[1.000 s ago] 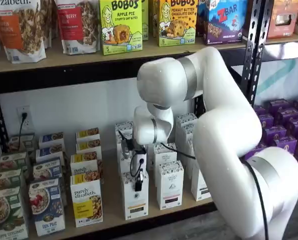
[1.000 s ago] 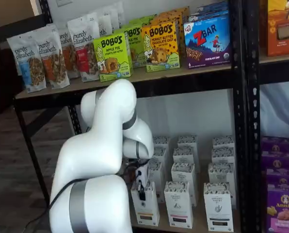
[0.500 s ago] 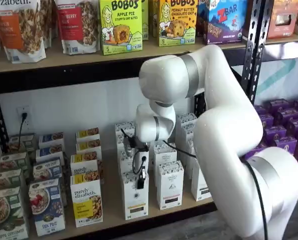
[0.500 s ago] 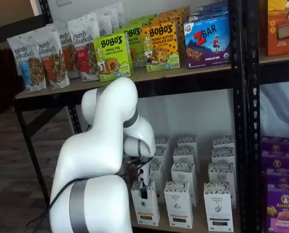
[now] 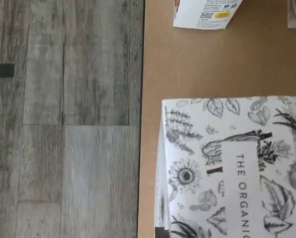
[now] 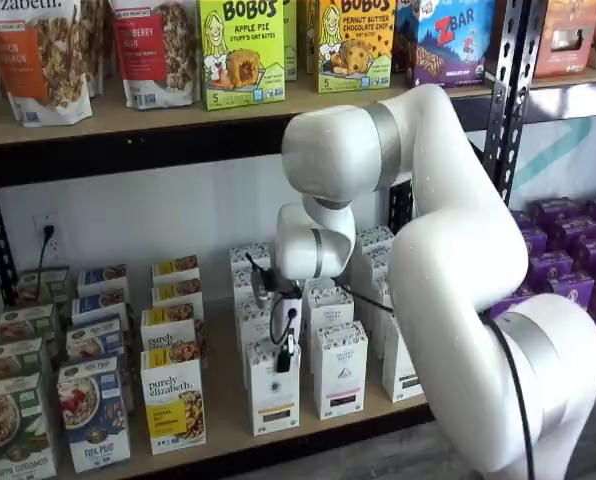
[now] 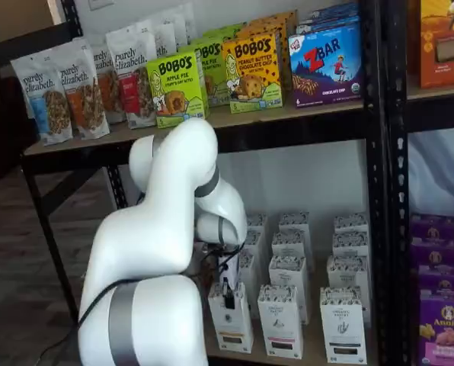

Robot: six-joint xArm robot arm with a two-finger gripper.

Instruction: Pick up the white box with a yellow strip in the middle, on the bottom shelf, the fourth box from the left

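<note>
The gripper (image 6: pixel 282 362) hangs at the top of the white box (image 6: pixel 273 395), its black fingers pinching the carton's speckled top — the same grip shows in a shelf view (image 7: pixel 228 299). That box stands at the front edge of the bottom shelf (image 6: pixel 228 425), between a purely elizabeth box (image 6: pixel 173 404) and a like white carton (image 6: pixel 339 368). The wrist view shows its botanical-print top (image 5: pixel 232 166) close up — plywood and grey floor planks (image 5: pixel 63 119) beside it. Further back, more white cartons (image 6: pixel 246 262) stand in rows.
</note>
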